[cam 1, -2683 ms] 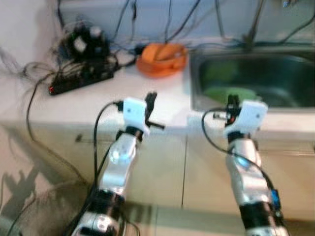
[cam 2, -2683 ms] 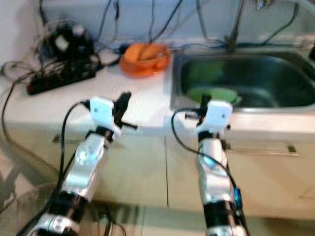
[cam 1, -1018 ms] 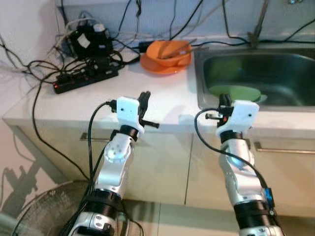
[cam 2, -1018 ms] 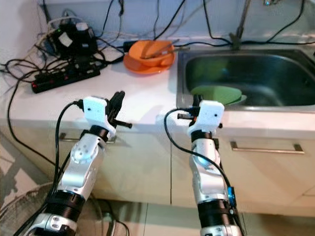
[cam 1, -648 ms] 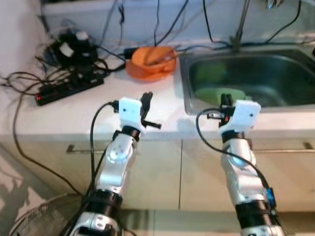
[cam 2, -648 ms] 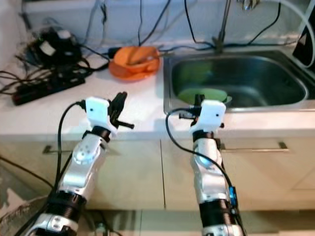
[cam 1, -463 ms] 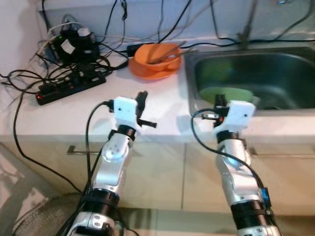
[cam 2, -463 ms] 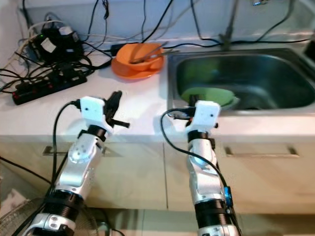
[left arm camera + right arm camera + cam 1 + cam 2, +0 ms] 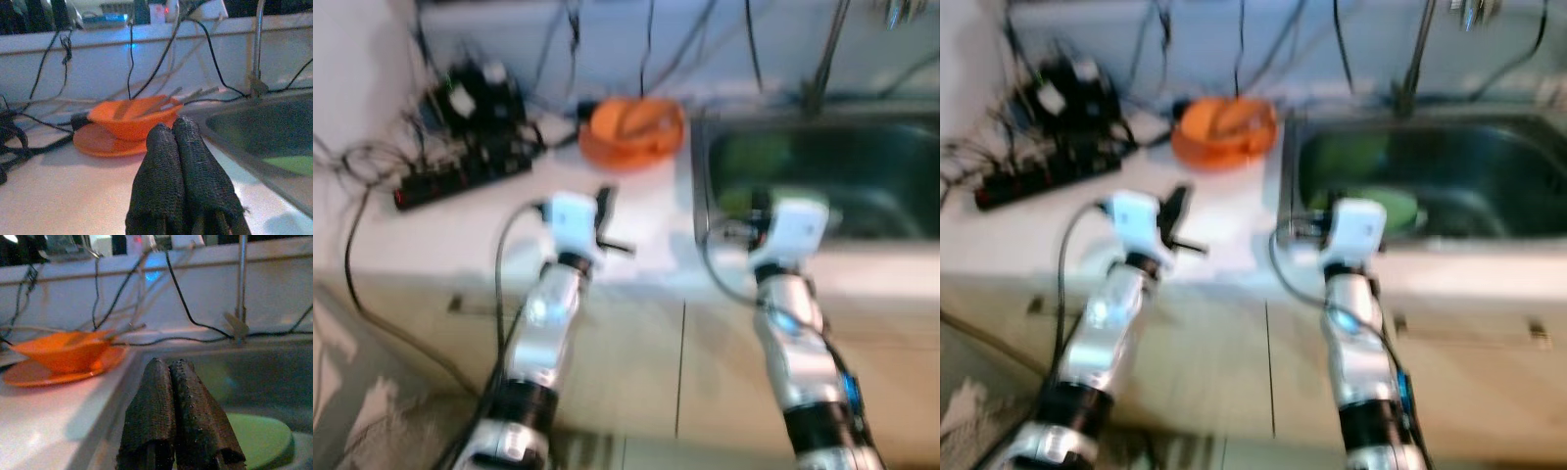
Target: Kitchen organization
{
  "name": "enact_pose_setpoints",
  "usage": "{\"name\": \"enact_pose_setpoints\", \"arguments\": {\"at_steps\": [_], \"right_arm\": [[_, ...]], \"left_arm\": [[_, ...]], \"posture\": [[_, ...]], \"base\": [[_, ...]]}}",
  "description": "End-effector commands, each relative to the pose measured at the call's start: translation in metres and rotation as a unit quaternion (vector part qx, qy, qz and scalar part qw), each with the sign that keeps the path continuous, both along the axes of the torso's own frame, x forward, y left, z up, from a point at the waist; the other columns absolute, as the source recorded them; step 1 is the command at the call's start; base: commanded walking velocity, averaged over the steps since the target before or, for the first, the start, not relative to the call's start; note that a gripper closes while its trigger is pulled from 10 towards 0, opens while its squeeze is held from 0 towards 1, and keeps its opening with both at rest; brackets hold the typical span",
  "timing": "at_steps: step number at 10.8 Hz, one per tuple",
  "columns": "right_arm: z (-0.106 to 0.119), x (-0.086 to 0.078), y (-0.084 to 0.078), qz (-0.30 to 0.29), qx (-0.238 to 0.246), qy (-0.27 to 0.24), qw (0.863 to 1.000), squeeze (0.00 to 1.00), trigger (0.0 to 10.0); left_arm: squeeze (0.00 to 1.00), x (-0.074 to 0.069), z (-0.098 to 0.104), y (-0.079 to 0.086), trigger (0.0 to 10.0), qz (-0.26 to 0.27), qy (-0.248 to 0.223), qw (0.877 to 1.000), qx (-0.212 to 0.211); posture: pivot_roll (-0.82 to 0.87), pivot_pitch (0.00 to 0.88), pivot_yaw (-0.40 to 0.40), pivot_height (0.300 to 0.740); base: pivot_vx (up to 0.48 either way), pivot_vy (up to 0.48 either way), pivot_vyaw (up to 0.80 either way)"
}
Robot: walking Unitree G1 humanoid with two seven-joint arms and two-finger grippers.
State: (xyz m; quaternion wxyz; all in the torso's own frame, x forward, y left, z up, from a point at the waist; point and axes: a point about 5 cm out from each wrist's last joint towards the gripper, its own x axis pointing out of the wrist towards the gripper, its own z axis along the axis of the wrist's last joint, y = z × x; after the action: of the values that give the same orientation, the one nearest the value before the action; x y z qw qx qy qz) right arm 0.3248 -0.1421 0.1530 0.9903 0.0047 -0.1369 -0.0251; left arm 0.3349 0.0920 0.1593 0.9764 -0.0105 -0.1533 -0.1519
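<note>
**Orange bowl and green plate wait while both arms stand ready at the surface edge**

Black cables and a power strip (image 9: 460, 174) crowd the far left of the pale surface (image 9: 489, 230), well apart from the water, a sensible spot for anything electrical. Next comes the orange bowl (image 9: 131, 119), sitting on a matching orange plate (image 9: 105, 143) with utensils resting inside, stacked as used crockery usually is. The left end effector (image 9: 175, 147) is raised over the front of the surface, pads pressed together and empty, pointing toward that bowl. The right end effector (image 9: 172, 396) is likewise closed on nothing, aimed over the rim of the steel sink (image 9: 274, 377), where a green plate (image 9: 257, 438) lies in the basin. Judging by the blurred head views, the robot is probably still settling into position.
</note>
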Motion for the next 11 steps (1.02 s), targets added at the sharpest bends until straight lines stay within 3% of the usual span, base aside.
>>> {"name": "enact_pose_setpoints", "arguments": {"at_steps": [1,11], "right_arm": [[0.0044,-0.0001,0.0115,0.017,0.003,-0.012,1.000,0.00,10.0],[0.0070,0.0011,0.0104,0.015,0.009,-0.016,1.000,0.00,10.0]], "left_arm": [[0.00,0.0021,0.0017,0.0122,10.0,0.018,-0.002,1.000,0.003],[0.00,0.0030,0.0050,0.0126,10.0,0.019,-0.008,1.000,0.002]], "posture": [[0.05,0.000,0.109,0.740],[0.05,0.000,0.109,0.740]], "base": [[0.270,0.000,0.00],[0.276,0.000,0.00]]}}
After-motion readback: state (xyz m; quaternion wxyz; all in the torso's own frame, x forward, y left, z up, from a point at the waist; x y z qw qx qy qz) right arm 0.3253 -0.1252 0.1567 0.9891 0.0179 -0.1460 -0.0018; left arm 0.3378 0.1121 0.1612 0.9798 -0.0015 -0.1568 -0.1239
